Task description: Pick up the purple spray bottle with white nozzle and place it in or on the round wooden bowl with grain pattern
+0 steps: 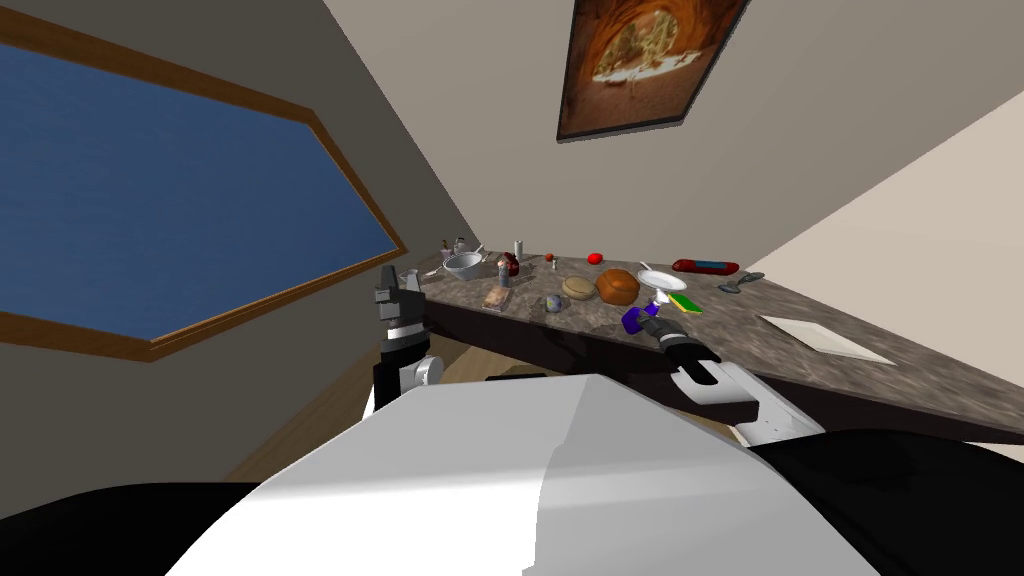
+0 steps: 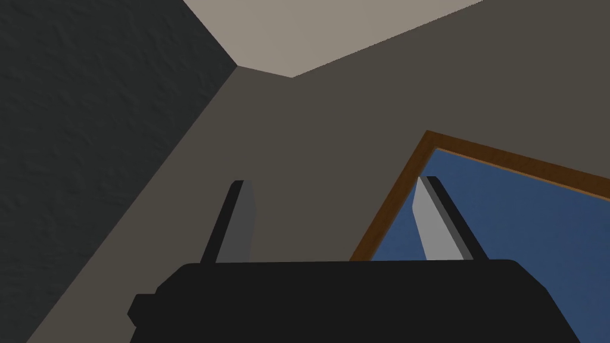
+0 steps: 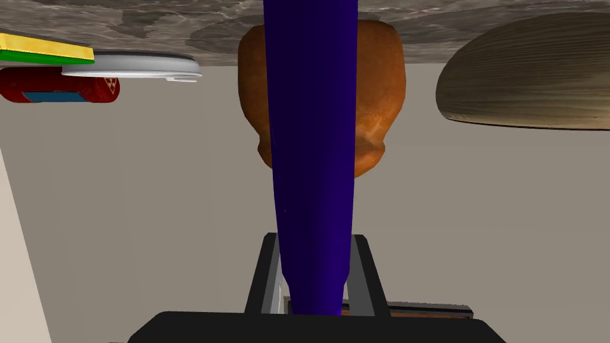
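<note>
The purple spray bottle (image 1: 632, 320) is near the front edge of the dark stone counter (image 1: 900, 375), its white nozzle (image 1: 660, 298) pointing towards the plate. My right gripper (image 1: 650, 324) is shut on it. In the right wrist view the bottle's purple body (image 3: 313, 149) runs straight out between the two fingers (image 3: 268, 274) of the gripper (image 3: 314, 280). The round wooden bowl (image 1: 577, 287) sits a little further back and to the left, beside an orange-brown loaf-like lump (image 1: 618, 286); the bowl's grained wall (image 3: 524, 77) also shows in the right wrist view. My left gripper (image 1: 397, 290) is raised off the counter's left end, open (image 2: 333, 220).
A white plate (image 1: 660, 279), a yellow-green sponge (image 1: 685, 304) and a red cylinder (image 1: 705, 266) lie right of the loaf. A flat white tray (image 1: 825, 335) lies further right. A metal bowl (image 1: 463, 265) and small items crowd the far left, a red ball the back middle.
</note>
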You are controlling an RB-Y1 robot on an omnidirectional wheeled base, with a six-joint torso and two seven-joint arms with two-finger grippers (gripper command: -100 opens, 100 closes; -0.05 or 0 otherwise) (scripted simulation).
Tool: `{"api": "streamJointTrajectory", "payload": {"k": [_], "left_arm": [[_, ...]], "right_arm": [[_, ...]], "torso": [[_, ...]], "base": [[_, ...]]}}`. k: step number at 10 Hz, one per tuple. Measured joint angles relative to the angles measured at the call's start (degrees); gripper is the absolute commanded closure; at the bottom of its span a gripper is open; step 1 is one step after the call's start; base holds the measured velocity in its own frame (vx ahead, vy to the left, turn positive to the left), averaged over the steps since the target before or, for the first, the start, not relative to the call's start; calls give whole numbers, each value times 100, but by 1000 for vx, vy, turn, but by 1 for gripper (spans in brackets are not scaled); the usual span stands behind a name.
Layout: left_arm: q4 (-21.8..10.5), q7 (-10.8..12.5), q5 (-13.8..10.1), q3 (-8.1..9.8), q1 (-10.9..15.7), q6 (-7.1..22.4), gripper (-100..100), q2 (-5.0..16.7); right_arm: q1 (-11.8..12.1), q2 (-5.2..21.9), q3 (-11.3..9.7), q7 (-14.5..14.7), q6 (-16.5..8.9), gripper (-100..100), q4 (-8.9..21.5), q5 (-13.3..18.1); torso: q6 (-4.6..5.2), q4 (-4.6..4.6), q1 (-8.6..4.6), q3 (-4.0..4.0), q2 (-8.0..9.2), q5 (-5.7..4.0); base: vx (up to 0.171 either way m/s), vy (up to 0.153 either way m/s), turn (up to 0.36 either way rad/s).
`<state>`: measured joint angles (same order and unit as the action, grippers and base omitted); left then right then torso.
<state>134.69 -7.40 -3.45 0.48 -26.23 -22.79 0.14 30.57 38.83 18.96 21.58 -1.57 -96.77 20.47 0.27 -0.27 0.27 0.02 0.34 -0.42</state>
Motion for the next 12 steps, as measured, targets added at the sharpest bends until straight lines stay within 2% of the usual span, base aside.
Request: {"api": "streamJointTrajectory", "payload": {"k": [6,12], "left_arm": [[0,0,0,0,0,0,0,0],[0,0,0,0,-1,0,0,0]], "right_arm": [[290,235,-23,-320,-765,100,-219,-362],[610,722,0,-742,-1548,100,-421,-781]], "torso": [[10,-22,-12,-13,-5,-47],[1,-25,-26,-24,-26,-59]], "base": [[-35,77,51],[-2,74,90]]}}
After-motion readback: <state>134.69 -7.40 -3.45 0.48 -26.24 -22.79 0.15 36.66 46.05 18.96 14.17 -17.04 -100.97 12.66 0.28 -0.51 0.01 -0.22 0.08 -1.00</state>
